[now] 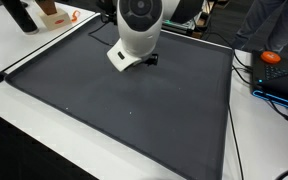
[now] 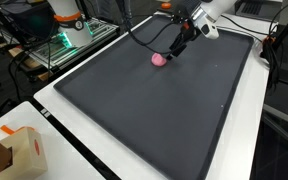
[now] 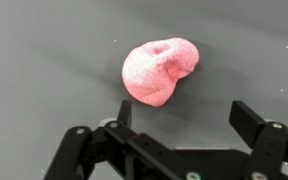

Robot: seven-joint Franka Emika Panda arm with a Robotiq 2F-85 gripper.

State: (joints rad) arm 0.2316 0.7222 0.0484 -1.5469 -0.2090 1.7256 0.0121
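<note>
A pink, lumpy soft object (image 3: 159, 70) lies on the dark grey mat (image 3: 44, 60). It also shows in an exterior view (image 2: 159, 59) near the mat's far edge. My gripper (image 3: 184, 118) is open and empty, its two black fingers spread just short of the pink object, which lies ahead of the left finger. In an exterior view the gripper (image 2: 179, 45) hangs right beside the pink object. In the other exterior view the white arm (image 1: 136, 35) hides the object.
The mat (image 1: 124, 110) covers most of a white table. A cardboard box (image 2: 14, 150) stands at one corner. Orange and dark items (image 1: 49, 15) sit beyond the mat's edge. Cables and an orange object (image 1: 272, 58) lie at the side.
</note>
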